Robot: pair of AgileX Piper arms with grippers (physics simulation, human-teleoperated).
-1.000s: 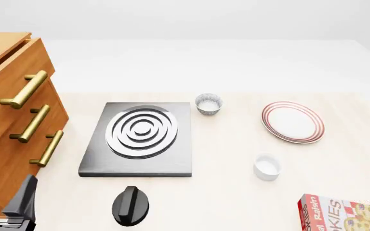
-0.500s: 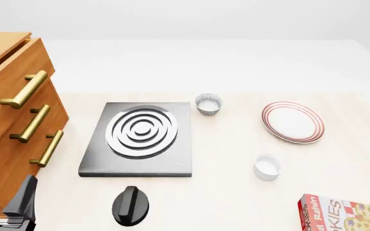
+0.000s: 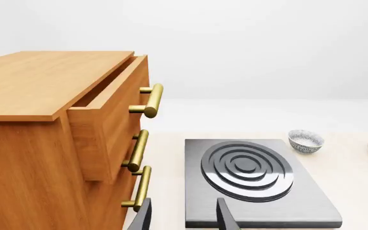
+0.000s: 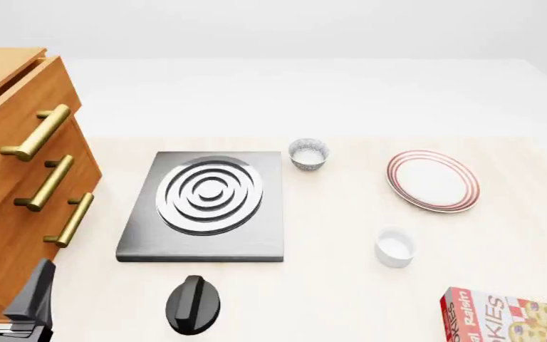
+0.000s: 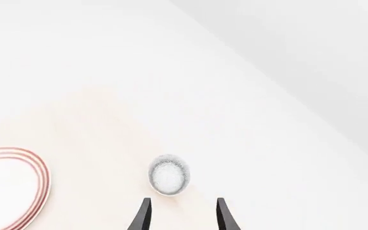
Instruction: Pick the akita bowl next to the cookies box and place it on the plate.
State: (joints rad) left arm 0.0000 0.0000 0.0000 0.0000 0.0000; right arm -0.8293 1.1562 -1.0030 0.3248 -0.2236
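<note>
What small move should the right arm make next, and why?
Probably ease the right gripper forward and down toward the akita bowl: the gripper is open and holds nothing, and the bowl lies just ahead of it, apart from the plate.

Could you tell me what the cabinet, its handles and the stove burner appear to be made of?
The cabinet looks like wood with a matte finish: warm brown with visible grain. Its handles look like brushed brass: golden bars with soft highlights. The stove burner looks like dark grey metal with a satin sheen and raised concentric rings. Since these are rendered images, all three are only likely.
</note>
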